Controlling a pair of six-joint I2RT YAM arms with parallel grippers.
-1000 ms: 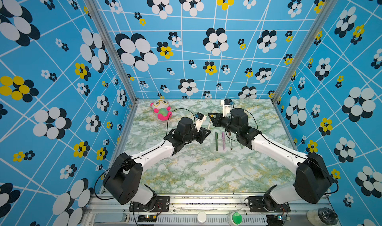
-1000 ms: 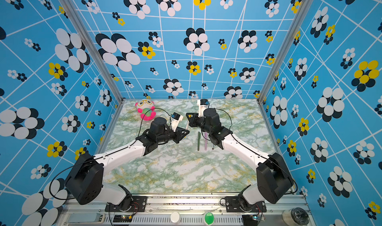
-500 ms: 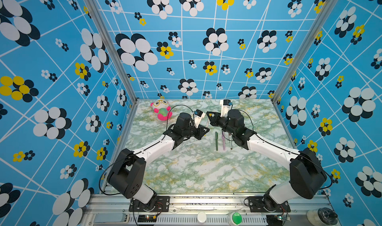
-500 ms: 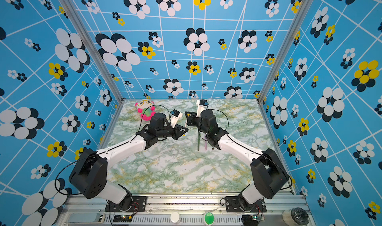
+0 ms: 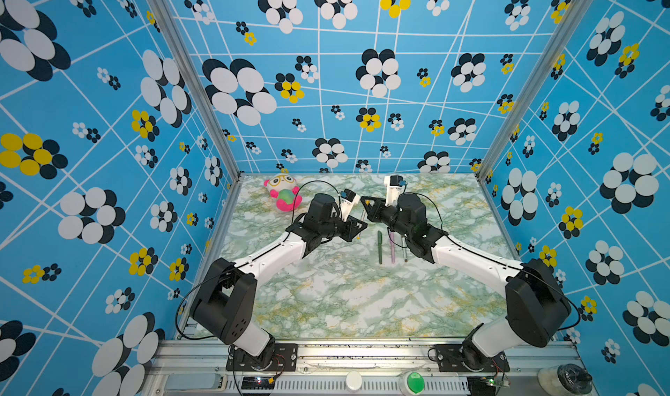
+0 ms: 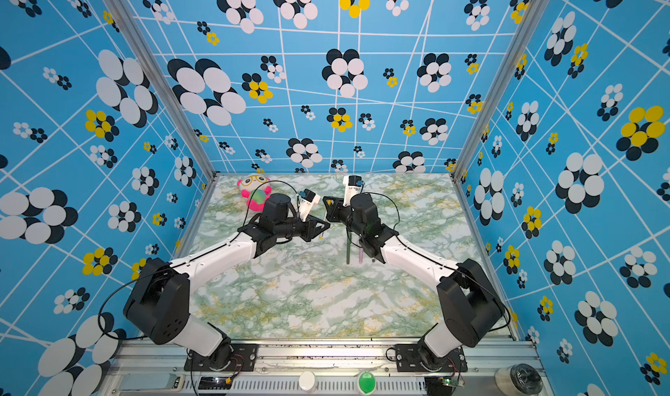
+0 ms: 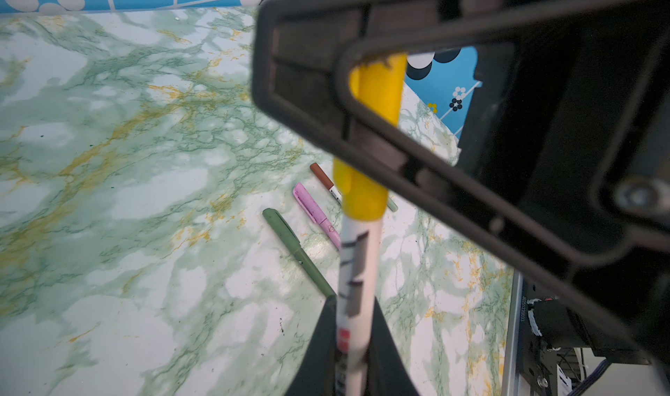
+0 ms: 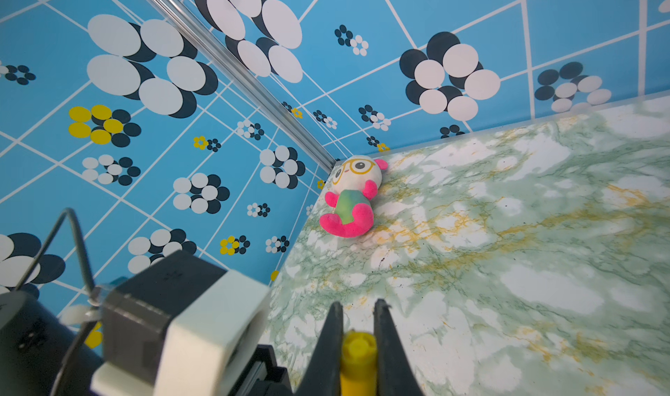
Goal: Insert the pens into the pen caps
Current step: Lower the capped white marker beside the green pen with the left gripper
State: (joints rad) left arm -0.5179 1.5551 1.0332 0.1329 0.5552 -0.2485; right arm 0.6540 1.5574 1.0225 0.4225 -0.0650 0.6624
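**Yellow cap meets white pen in mid-air**

The white printed plastic pen [image 7: 357,278] sits end-first in the stubby yellow plastic cap [image 7: 373,129], both held in the air. Lying flat, side by side and capped: dark green pen [image 7: 297,252], pink pen [image 7: 315,213], brown-capped white pen [image 7: 324,178], and a pale green pen [image 7: 392,205], mostly hidden.

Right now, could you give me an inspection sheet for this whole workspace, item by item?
Surface: green marbled tabletop, no spills seen.
Job's things: white pen with the yellow cap over its end, held between the two grippers. A dark green capped pen, a pink capped pen and a brown-capped pen lie side by side on the table. A pale green one is mostly hidden.
Clutter: plush toy near the back left corner.
Grippers: left gripper shut on the white pen; right gripper shut on the yellow cap.
Cables: black cable arcs over the left wrist.
Surroundings: blue flowered walls; green button on the front rail.
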